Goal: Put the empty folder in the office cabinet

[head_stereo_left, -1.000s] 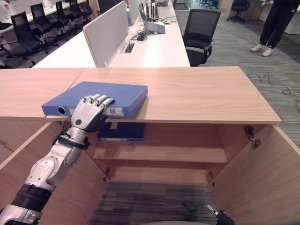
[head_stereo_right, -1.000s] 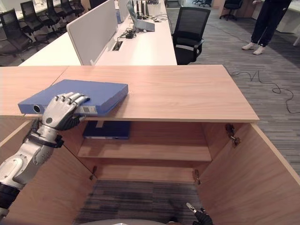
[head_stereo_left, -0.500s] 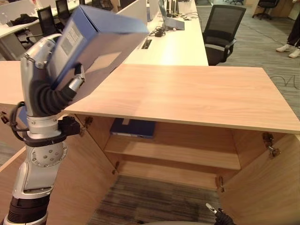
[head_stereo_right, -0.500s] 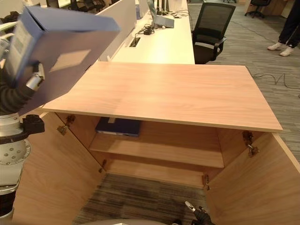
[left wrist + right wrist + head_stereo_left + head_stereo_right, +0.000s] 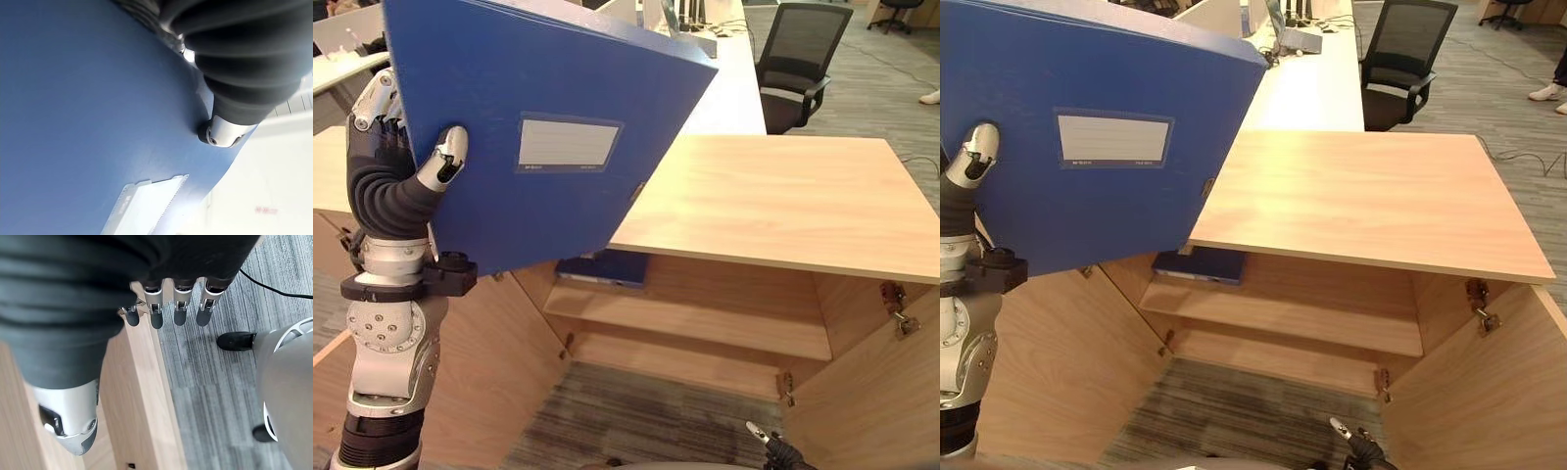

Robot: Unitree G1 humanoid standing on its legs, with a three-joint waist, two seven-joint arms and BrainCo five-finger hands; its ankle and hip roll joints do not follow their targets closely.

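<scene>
The blue folder point(image 5: 548, 127) with a white label stands upright in the air, above the left end of the cabinet top point(image 5: 783, 196). My left hand point(image 5: 445, 162) is shut on its left edge, with the thumb point(image 5: 222, 134) pressed on the labelled face point(image 5: 73, 98). Below, the wooden cabinet stands open and its shelf point(image 5: 705, 328) carries another dark blue folder point(image 5: 604, 267) at the left. My right hand point(image 5: 166, 308) hangs low by the right cabinet door, fingers straight and holding nothing.
Both cabinet doors stand open, the left door point(image 5: 480, 352) and the right door point(image 5: 871, 392). Behind the cabinet are white desks point(image 5: 734, 78), a laptop point(image 5: 1298, 39) and a black office chair point(image 5: 798, 49). Grey carpet lies in front.
My left hand has lifted the folder off the cabinet top and turned it upright, its labelled face now toward me. The camera has shifted a little.
</scene>
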